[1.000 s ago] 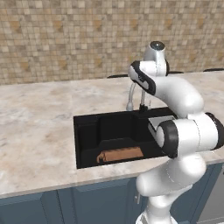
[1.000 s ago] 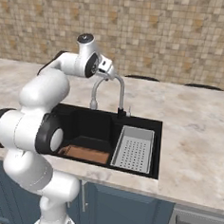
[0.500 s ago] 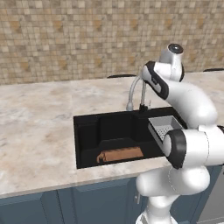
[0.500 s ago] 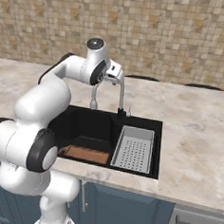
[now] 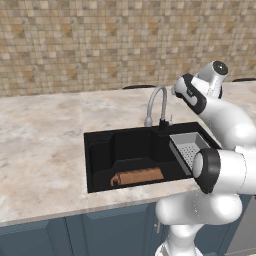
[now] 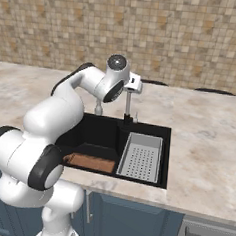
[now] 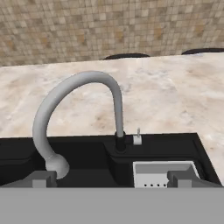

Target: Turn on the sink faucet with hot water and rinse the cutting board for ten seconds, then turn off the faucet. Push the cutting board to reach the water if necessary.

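Observation:
The grey gooseneck sink faucet (image 7: 83,85) arches over the black sink (image 7: 87,157), with a small lever (image 7: 138,139) beside its dark base. No water runs from the spout. My gripper (image 7: 113,178) is open, its fingertips (image 7: 43,178) wide apart and empty, facing the faucet from above the basin's near side. In the base views the gripper (image 5: 176,90) (image 6: 137,85) hovers level with the top of the faucet (image 5: 158,101) (image 6: 127,104), just beside it. The brown cutting board (image 5: 137,177) (image 6: 90,163) lies flat on the floor of the sink (image 5: 127,147) (image 6: 96,133), near its front wall.
A grey perforated tray (image 5: 190,149) (image 6: 141,156) (image 7: 162,174) fills the sink's right part. Marble counter (image 5: 45,150) surrounds the basin, and a tiled wall (image 5: 100,45) rises behind it. Dark stool tops show just beyond the counter behind the faucet.
The arm's wrist has swung right, carrying the hand from in front of the faucet's arch to its right side. Faucet, board and tray have not moved.

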You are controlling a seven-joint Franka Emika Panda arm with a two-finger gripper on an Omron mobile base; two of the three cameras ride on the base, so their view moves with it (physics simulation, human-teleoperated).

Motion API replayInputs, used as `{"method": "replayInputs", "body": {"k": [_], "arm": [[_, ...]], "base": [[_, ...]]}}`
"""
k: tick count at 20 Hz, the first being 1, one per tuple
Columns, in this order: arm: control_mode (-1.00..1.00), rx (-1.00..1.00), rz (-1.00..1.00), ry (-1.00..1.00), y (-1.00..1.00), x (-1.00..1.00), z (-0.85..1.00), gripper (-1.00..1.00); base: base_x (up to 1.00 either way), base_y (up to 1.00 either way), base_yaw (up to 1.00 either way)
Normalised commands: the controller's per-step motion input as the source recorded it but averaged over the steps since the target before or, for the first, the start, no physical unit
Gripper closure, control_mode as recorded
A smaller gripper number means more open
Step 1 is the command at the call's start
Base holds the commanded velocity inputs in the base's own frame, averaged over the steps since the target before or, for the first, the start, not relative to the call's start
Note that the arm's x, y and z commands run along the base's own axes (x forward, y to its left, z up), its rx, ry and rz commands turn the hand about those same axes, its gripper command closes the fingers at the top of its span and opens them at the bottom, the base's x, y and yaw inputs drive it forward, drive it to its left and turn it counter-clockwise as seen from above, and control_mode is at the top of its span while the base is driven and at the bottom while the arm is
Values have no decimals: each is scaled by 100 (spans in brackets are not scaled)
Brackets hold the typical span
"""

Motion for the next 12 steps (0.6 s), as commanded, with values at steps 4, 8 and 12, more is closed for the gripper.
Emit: {"method": "replayInputs", "body": {"k": [4,8,12], "arm": [[-100,0,14,-14,-43,0,-29,-100],[-100,0,14,-15,-43,0,-35,-100],[-100,0,14,-13,-39,0,-36,-100]], "base": [[0,0,0],[0,0,0],[0,0,0]]}}
